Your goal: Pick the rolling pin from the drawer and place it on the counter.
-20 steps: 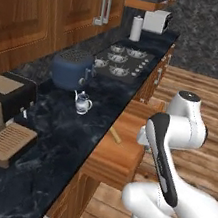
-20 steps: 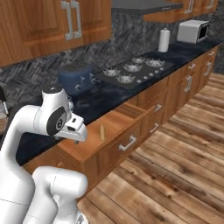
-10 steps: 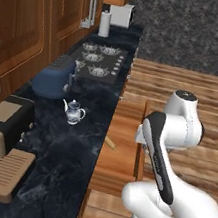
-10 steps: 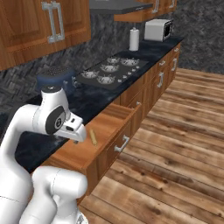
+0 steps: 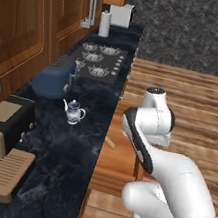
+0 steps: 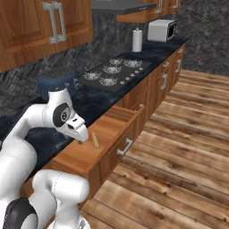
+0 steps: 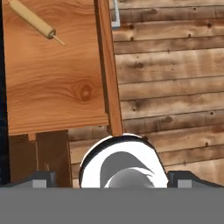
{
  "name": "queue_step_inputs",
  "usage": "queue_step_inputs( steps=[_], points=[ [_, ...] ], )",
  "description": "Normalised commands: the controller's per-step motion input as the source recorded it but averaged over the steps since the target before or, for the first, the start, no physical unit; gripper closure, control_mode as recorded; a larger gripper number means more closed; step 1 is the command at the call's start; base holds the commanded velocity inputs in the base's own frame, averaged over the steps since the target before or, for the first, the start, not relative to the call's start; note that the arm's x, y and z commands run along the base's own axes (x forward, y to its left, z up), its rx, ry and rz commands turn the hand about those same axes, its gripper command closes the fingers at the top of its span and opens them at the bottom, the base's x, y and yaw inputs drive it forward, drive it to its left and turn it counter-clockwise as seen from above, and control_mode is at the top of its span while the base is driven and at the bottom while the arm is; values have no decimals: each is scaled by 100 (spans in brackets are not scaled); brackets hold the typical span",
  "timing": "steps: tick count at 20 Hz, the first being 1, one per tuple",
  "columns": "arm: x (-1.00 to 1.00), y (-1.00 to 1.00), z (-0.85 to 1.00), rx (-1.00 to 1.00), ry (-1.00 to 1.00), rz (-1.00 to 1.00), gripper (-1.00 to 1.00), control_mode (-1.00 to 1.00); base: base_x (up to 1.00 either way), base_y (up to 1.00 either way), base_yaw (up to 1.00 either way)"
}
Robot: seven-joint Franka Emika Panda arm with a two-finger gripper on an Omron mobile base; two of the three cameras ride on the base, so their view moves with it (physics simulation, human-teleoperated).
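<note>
Inside the one open drawer (image 6: 107, 134) lies one rolling pin (image 6: 95, 140); fingers are spread wide

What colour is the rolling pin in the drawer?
Light tan wood; the rolling pin shows best in the hand view.

the drawer (image 6: 114, 129) stands open from above, its bare bottom free around the rolling pin (image 6: 95, 140).

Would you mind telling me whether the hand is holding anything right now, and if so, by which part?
Nothing is held. The rolling pin lies loose on the bottom of the open drawer, well away from the hand, whose fingertips have nothing between them.
</note>
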Motion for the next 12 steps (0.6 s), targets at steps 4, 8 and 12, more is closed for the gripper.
queue_step_inputs(
  steps=[4,8,12],
  points=[
    [93,-11,-50,-11,28,0,-100,-100,0,0,0],
    [66,-7,-69,-7,16,0,-100,-100,0,0,0],
    [46,-49,-87,1,4,0,-100,-100,0,0,0]
  ],
)
